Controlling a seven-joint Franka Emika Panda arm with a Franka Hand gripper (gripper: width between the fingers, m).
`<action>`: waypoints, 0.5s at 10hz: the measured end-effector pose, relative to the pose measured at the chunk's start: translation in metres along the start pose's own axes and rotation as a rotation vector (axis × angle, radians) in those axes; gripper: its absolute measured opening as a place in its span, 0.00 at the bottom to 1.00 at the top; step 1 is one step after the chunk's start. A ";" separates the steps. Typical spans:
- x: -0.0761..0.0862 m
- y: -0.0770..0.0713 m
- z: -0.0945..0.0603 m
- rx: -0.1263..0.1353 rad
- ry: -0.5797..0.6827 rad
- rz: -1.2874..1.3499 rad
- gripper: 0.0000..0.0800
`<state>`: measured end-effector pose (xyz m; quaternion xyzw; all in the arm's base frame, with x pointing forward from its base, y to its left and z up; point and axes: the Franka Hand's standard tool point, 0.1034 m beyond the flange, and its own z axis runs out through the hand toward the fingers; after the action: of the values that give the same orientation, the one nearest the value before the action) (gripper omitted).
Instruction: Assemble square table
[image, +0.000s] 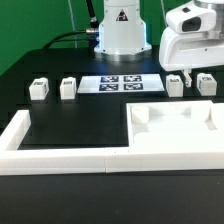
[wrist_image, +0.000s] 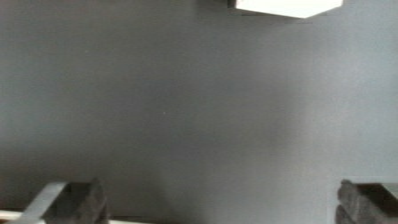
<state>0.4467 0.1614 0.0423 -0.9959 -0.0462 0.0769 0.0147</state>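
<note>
Four legs (image: 68, 87) stand on the desk (image: 60, 125) behind the square table (image: 175, 128). The tool (image: 189, 70) hangs spread wide and empty near the exterior view's right pair; centre one leg between its fingers (wrist_image: 71, 203) before closing.

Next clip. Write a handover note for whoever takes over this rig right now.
Tool: open, empty, hovering at the exterior view's right.
Legs: two loose on each side of the marker board.
Square tabletop: lying by the long fence bar, sockets unfilled.
Done: nothing joined yet.
Left: pick up and fit all four.
</note>
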 end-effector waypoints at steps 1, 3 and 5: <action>-0.012 -0.007 0.002 -0.012 -0.102 0.002 0.81; -0.017 -0.009 0.003 -0.030 -0.242 0.002 0.81; -0.022 -0.006 0.004 -0.047 -0.360 -0.003 0.81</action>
<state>0.4242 0.1655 0.0421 -0.9661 -0.0512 0.2525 -0.0171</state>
